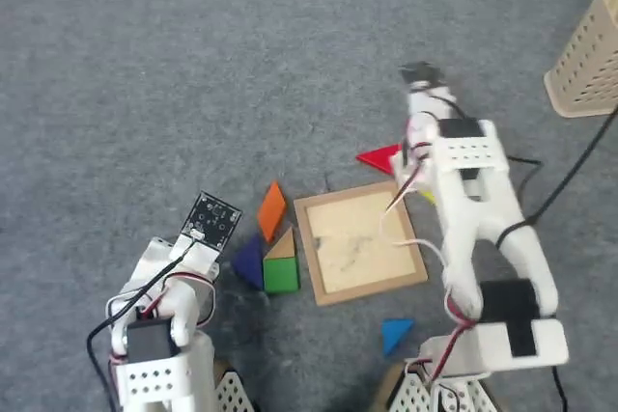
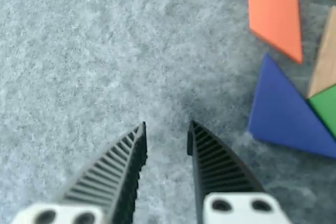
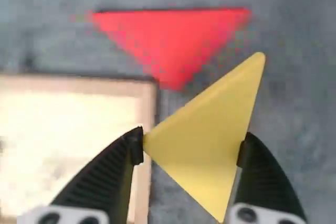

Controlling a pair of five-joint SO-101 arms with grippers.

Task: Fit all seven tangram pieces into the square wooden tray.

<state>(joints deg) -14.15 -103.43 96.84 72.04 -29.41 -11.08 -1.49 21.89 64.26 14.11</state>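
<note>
Flat yellow triangle piece (image 3: 205, 140) gripped by the right jaws, just beside the square wooden tray (image 3: 148, 103).
Were it lowered there, the rim could be struck and the piece twisted loose; the left jaws were held open above the grey bench (image 2: 79, 51).

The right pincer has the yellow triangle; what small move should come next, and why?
Probably shift the yellow triangular tangram piece sideways over the square wooden tray. The right pincer grips it by two edges, just outside the tray's rim.
</note>
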